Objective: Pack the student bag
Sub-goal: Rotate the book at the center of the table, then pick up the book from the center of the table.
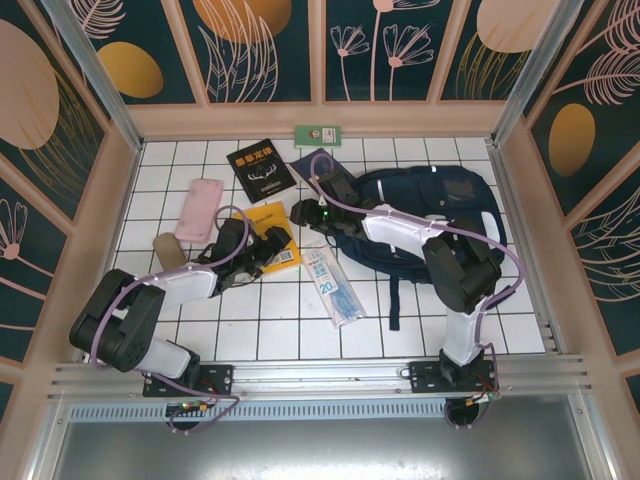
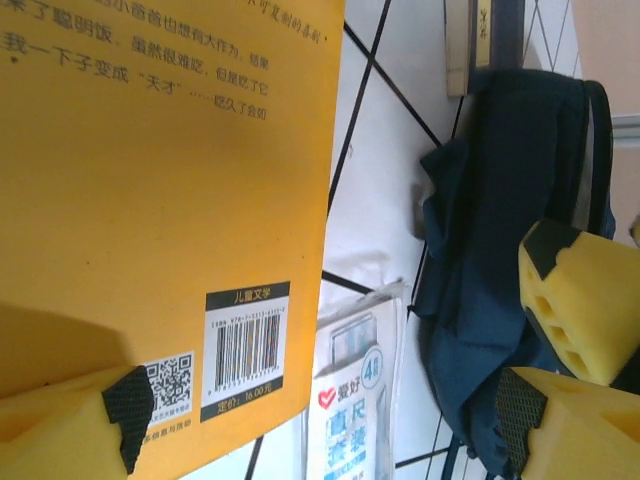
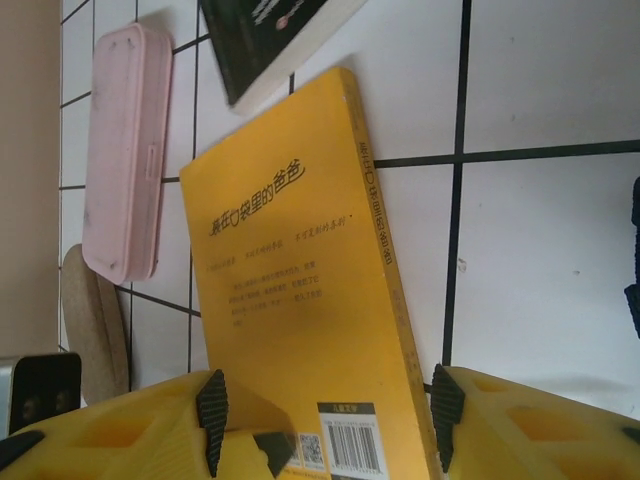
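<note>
Bag, look: The student bag (image 1: 455,195) is easily the biggest thing on the white tiled table (image 1: 300,335). It is dark navy cloth, slumped and creased, with a paler patch on its upper face and black straps trailing toward the near edge. From the left wrist it reads as a crumpled navy fold with a grey strip along one side.

Bag, place: It lies flat on the right half of the table, under the right arm's forearm. Its left end reaches up near the dark blue book (image 1: 260,170).

Left gripper (image 1: 264,249): It hangs over the lower end of the yellow book (image 1: 268,228), fingers spread wide with nothing held between them. One finger (image 2: 70,430) sits at the book's barcode corner and the other is on the bag's side.

Bag against left fingers: The bag lies to their right. The ruler pack (image 2: 355,400) and bare tile separate it from the book-side finger. The other finger overlaps the navy cloth in the wrist view, and I can't tell whether they touch.

Right gripper (image 1: 304,215): It sits at the bag's left end, just beside the yellow book's right edge. From its own wrist the fingers stand apart with the book running up from between them, one pad (image 3: 446,405) against the spine side. I cannot tell whether they are pressing on it.

Bag against right fingers: The bag sits behind and to the right of them, with the arm stretched across it.

Nearby: A pink pencil case (image 1: 200,208) lies left of the yellow book.
</note>
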